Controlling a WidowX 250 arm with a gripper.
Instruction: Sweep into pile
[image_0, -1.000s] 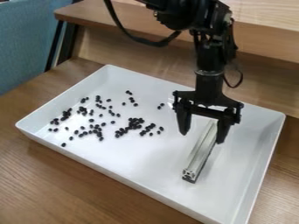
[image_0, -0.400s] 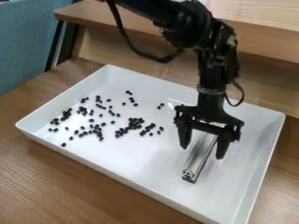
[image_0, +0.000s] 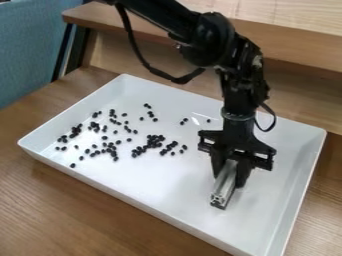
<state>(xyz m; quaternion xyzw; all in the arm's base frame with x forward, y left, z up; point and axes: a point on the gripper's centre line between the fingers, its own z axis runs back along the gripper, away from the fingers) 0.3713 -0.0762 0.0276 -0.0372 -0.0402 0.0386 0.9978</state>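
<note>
So the background here is a wooden table (image_0: 60, 210) under a white tray (image_0: 174, 185), with a wooden ledge (image_0: 300, 50) behind the tray and something blue (image_0: 33, 47) off past its far corner. Black beans (image_0: 155, 138) are scattered over the half of the tray toward the blue thing, plus one loner (image_0: 208, 120) up near the tray's long back side. The metal bar (image_0: 224, 186) is in the other half of the tray, and the black gripper (image_0: 230, 179) is right down on it, fingers straddling the bar and looking clamped on its two long flanks. What matters imo is how the bar lies: its long axis runs across the tray, pretty much parallel to the short end near it, so one long flank already faces the bulk of the beans. That means no big twist needed, I'd guess, just bring it along the tray's length toward the bean half, low enough to catch them. The grip is back from the bar's front end, which pokes out toward the tray's long front side, so that end might swing a bit if beans load it up. Looks like the grab step is about done and the pile itself hasn't been made, beans are all over that half.
</note>
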